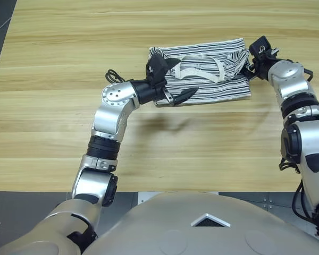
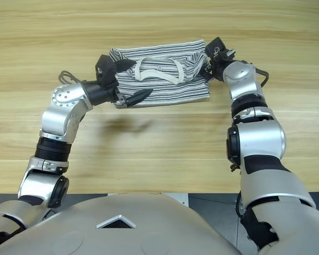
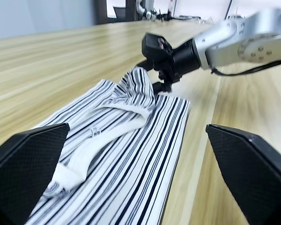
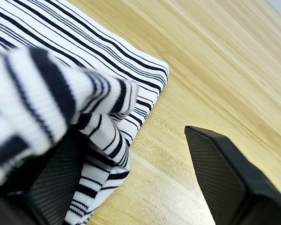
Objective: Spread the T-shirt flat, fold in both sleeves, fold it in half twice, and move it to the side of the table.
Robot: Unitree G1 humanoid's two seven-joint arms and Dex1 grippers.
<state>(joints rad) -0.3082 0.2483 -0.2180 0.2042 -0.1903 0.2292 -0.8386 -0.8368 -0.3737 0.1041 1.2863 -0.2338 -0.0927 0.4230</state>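
Black-and-white striped cotton T-shirt (image 1: 215, 87), folded into a wide rectangle on the pale wooden bench (image 1: 69, 37). White ribbed neckband (image 1: 202, 69) facing up. Long axis running left to right, one short edge towards each arm.

At the T-shirt's left short edge: black two-fingered left gripper (image 1: 187, 74), coming in over the cloth from the left. Spread wide, one finger above the far left corner, the other just past the near left corner. Nothing held. Contact with the fabric unclear from the head views.

At the middle of the T-shirt's right short edge: black right gripper (image 1: 253, 57). Fingers apart, not clamped. Bunched, raised fold of striped cloth heaped against one finger (image 4: 51, 187). Other finger over bare wood just beside the T-shirt's right edge.

Judging by the lie of the cloth: sleeves in, at least one halving apparently done. Remaining fold probably across the long axis, one short edge carried over to the other. Neither arm clearly nearer, each at its own end of the T-shirt. Needs a firm pinch on an edge before any lift. Loose bunch at the right edge likely to wrinkle the fold if left as it is.
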